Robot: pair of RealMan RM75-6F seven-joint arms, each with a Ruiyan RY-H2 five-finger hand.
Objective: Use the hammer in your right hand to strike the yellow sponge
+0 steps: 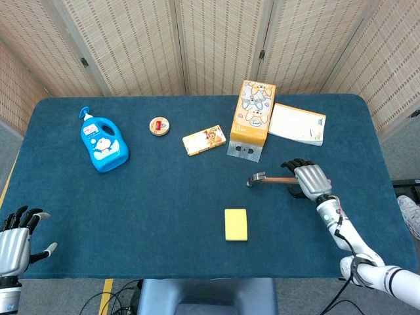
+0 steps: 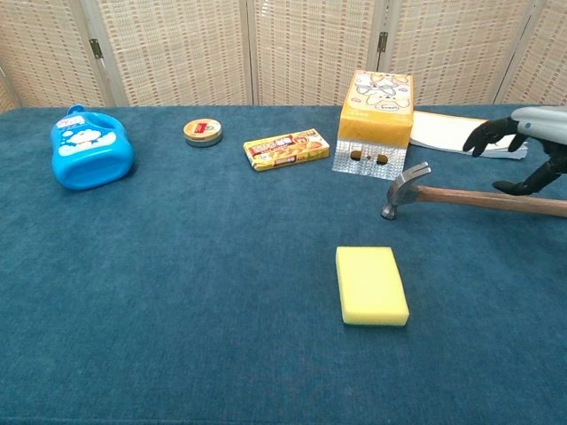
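Observation:
The yellow sponge point(image 1: 236, 224) point(image 2: 371, 284) lies flat on the blue table, near the front and a little right of centre. Behind it lies the hammer point(image 1: 270, 178) point(image 2: 465, 197), metal head to the left and wooden handle pointing right. My right hand point(image 1: 308, 179) point(image 2: 542, 128) hovers over the handle's middle with its fingers spread and curved down; it holds nothing. In the head view it hides part of the handle. My left hand point(image 1: 16, 236) is open over the table's front left corner, seen only in the head view.
Along the back lie a blue pump bottle point(image 1: 104, 141) point(image 2: 90, 156), a round tin point(image 1: 159, 126), a flat snack box point(image 1: 204, 140) and an orange carton point(image 1: 252, 118) point(image 2: 376, 119). White papers point(image 1: 298, 123) lie right of the carton.

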